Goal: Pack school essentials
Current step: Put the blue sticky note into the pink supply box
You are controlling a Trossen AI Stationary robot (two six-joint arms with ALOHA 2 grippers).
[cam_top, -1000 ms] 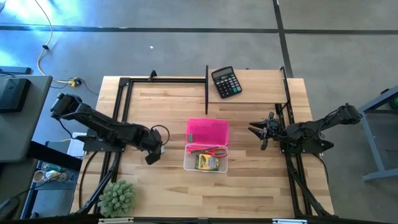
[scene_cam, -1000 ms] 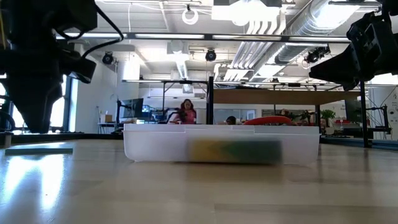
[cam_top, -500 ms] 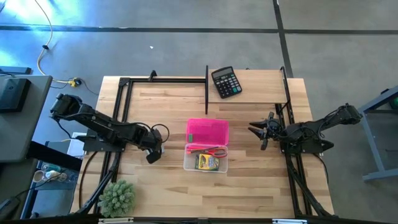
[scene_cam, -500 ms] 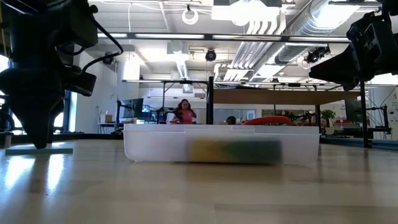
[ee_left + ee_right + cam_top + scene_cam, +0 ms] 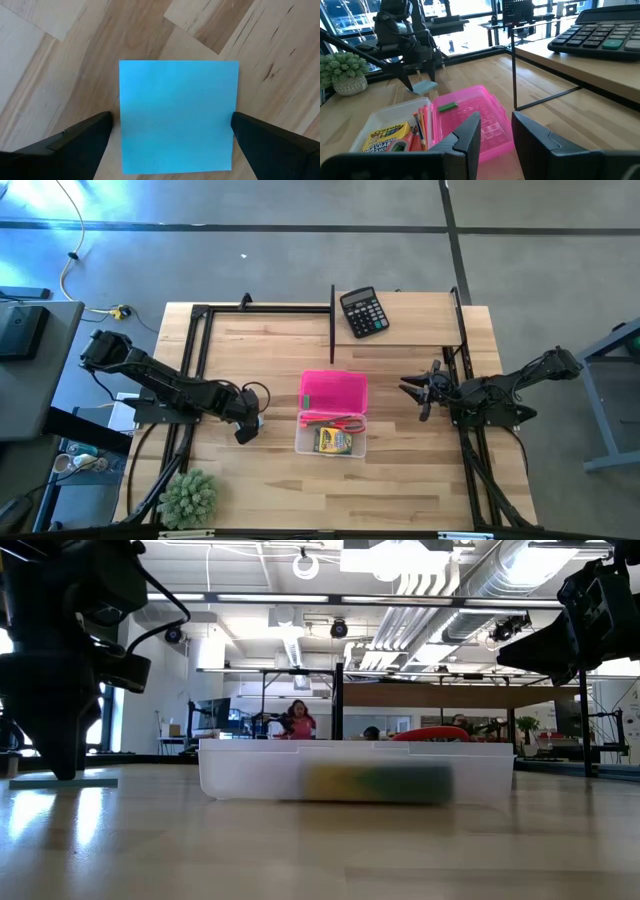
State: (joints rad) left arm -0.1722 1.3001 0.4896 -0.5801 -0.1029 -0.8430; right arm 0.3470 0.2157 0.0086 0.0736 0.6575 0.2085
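Blue sticky-note pad [image 5: 177,116] lies flat on the counter [image 5: 270,480], left of the case [image 5: 332,430]; left gripper [image 5: 170,137] straddles it, fingers wide: descend squarely, then pinch. Right gripper [image 5: 495,131], fingers narrow and empty, waits.

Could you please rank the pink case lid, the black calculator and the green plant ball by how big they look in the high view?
1. Pink case lid, though it and the ball look about the same size.
2. Green plant ball.
3. Black calculator, clearly smallest.
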